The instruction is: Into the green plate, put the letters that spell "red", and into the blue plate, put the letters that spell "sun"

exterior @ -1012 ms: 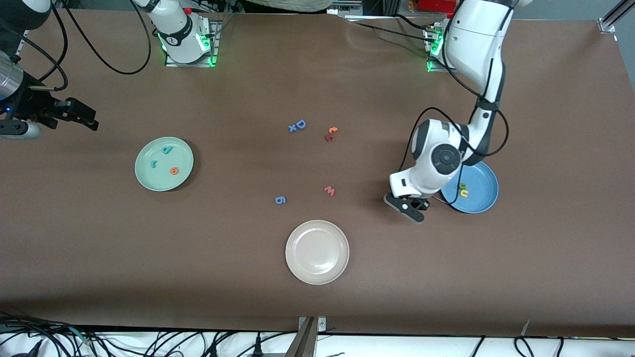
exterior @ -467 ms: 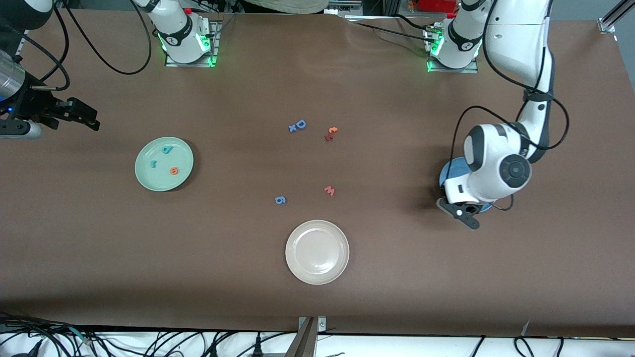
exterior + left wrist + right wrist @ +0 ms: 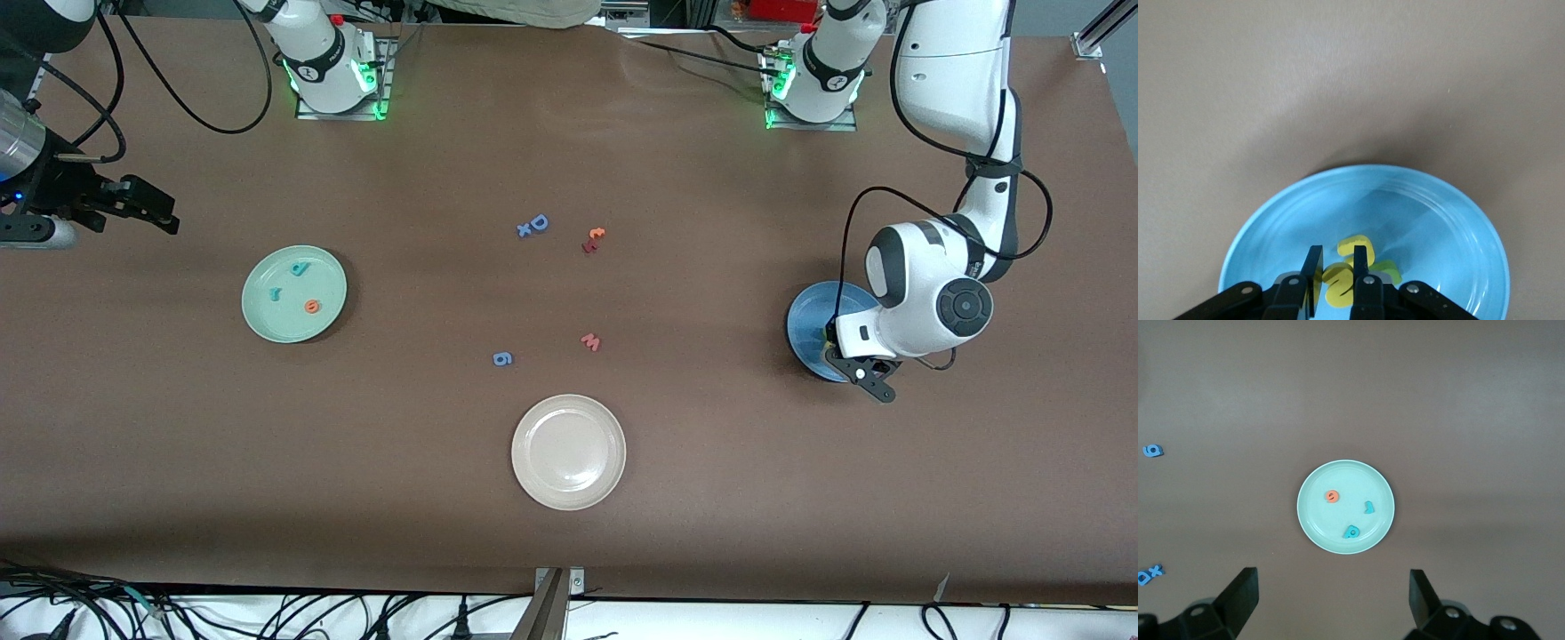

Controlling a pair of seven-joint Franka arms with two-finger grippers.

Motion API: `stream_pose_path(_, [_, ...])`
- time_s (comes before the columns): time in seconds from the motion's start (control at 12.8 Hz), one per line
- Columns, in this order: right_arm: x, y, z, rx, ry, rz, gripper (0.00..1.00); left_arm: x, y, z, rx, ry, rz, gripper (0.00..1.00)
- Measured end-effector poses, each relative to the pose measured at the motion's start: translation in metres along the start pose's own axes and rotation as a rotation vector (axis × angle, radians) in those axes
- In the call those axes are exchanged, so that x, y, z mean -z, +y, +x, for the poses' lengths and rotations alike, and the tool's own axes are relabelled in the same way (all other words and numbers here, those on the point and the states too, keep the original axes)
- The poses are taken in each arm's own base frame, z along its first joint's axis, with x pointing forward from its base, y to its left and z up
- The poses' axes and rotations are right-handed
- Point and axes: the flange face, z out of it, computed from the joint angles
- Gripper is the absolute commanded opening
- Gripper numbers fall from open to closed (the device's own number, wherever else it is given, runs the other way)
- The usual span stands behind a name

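My left gripper hangs low over the blue plate, shut on a yellow "s". Under it in the plate lie a yellow "u"/"n" shape and a green one. In the front view the left gripper covers the blue plate on the side nearer the camera. The green plate holds a teal "d", a teal "r" and an orange "e". My right gripper waits open and empty, high up at the right arm's end, looking down on the green plate.
A beige-white plate sits mid-table, nearer the camera. Loose letters lie in the middle: a blue "D" with an "x", a red-orange pair, a pinkish "w" and a blue "6".
The left arm has swung toward its own end of the table, from beside the blue plate to over it, gripper still shut. The right arm has not moved.
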Motion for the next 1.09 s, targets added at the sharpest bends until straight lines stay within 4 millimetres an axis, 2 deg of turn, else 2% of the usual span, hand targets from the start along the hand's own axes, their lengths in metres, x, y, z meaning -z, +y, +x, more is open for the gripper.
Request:
stream_pose_path(0.08, [0.0, -0.001, 0.0, 0.001, 0.0, 0.0, 1.0, -0.002, -0.001, -0.002, 0.003, -0.003, -0.002, 0.49])
stream_pose_path(0.23, [0.0, -0.001, 0.0, 0.002, -0.001, 0.0, 1.0, -0.004, -0.002, -0.004, 0.007, -0.008, -0.004, 0.59])
stream_pose_path(0.39, [0.0, -0.001, 0.0, 0.002, -0.001, 0.0, 1.0, -0.005, -0.002, -0.004, 0.007, -0.009, -0.004, 0.63])
stream_pose_path(0.47, [0.0, -0.001, 0.0, 0.002, -0.001, 0.0, 1.0, -0.004, -0.002, -0.004, 0.007, -0.006, -0.003, 0.68])
stream_pose_path(0.54, [0.0, -0.001, 0.0, 0.002, -0.002, 0.0, 1.0, 0.001, -0.003, -0.001, 0.009, 0.005, 0.002, 0.79])
stream_pose_path(0.7, [0.0, -0.002, 0.0, 0.003, -0.001, 0.0, 1.0, 0.031, -0.002, 0.004, 0.025, 0.049, 0.002, 0.85])
stream_pose_path(0.78, [0.0, -0.002, 0.0, 0.004, -0.001, 0.0, 1.0, 0.054, -0.001, 0.005, 0.05, 0.072, -0.013, 1.0])
stream_pose_path(0.93, [0.002, -0.004, 0.0, 0.006, 0.002, 0.0, 1.0, 0.106, 0.002, 0.0, 0.098, 0.126, -0.035, 1.0])
stream_pose_path(1.09, [0.002, -0.005, 0.0, 0.009, 0.003, 0.0, 1.0, 0.149, 0.007, -0.01, 0.17, 0.145, -0.035, 1.0])
